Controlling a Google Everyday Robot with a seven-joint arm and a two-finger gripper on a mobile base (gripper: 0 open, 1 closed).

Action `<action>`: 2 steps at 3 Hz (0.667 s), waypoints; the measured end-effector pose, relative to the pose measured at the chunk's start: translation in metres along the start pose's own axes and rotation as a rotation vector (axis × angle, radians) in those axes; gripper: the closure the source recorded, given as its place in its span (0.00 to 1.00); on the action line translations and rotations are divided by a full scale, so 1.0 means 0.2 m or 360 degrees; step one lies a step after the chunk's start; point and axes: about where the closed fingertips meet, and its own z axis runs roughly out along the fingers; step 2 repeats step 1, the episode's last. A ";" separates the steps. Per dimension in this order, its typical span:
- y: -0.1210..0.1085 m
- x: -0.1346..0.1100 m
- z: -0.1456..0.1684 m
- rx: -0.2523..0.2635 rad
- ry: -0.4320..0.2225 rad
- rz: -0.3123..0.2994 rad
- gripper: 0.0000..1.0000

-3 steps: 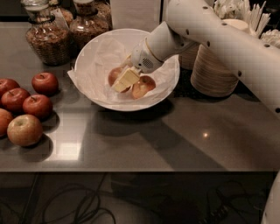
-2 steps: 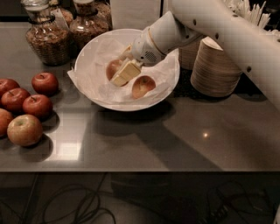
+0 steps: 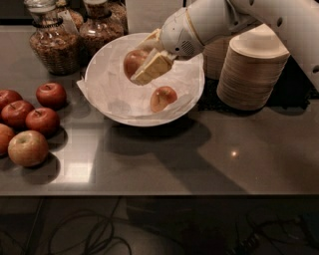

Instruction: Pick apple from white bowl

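The white bowl (image 3: 107, 82), lined with crinkled white paper, stands at the middle back of the counter. My gripper (image 3: 142, 65) hangs over the bowl's middle, reaching in from the upper right. It is shut on the orange-red apple (image 3: 132, 61) and holds it lifted above the bowl's floor. One beige finger (image 3: 153, 67) crosses the apple's front. A paler yellow-pink apple (image 3: 163, 98) lies in the bowl, below and right of the gripper.
Several darker red apples (image 3: 44, 120) lie on the counter at the left. Glass jars (image 3: 54, 42) stand behind them. Stacked beige bowls (image 3: 251, 74) stand to the right of the white bowl, under my arm (image 3: 259, 15).
My gripper has closed on the apple and lifted it up from the bowl's floor, moving slightly right. The paler apple stays in the bowl.
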 end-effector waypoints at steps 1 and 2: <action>0.04 -0.10 -0.15 0.0015 -0.0046 -0.0116 1.00; 0.04 -0.10 -0.15 0.0015 -0.0046 -0.0116 1.00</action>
